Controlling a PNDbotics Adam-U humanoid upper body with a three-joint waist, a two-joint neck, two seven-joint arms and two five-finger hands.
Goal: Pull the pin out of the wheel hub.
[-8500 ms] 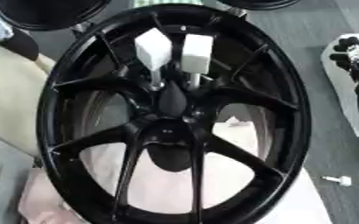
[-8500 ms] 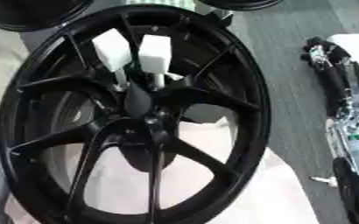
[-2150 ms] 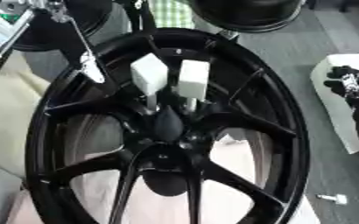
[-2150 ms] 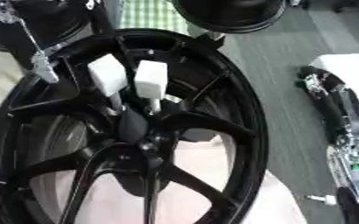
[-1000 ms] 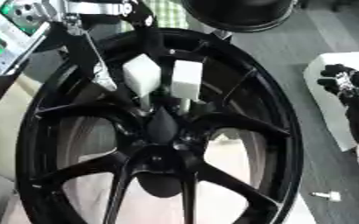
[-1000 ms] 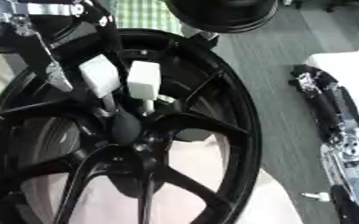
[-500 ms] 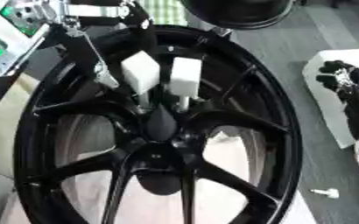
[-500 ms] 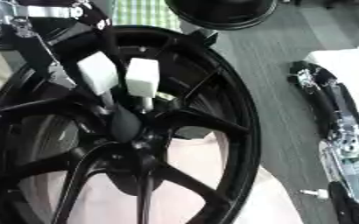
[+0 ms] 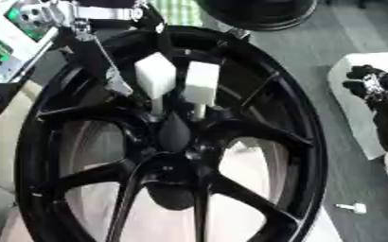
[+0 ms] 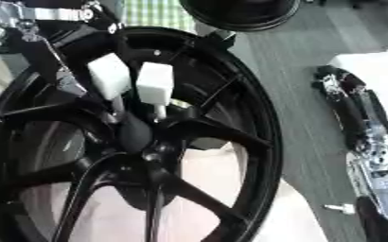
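Our left hand (image 9: 106, 71), fingers straight, sits just left of the two upright white block-headed pins (image 9: 156, 78) standing in the glossy black spoked wheel hub (image 9: 174, 142), far nearer than our right hand (image 9: 371, 82), whose fingers we cannot make out.

Even, fairly bright indoor light falls from above. Both views are soft and slightly blurred, with fine detail smeared. The glossy black wheel hub (image 9: 172, 142) carries pale sheen along its rim and spokes. Two white blocks (image 9: 177, 80) look nearly washed out. Shadows under the spokes are faint and diffuse.
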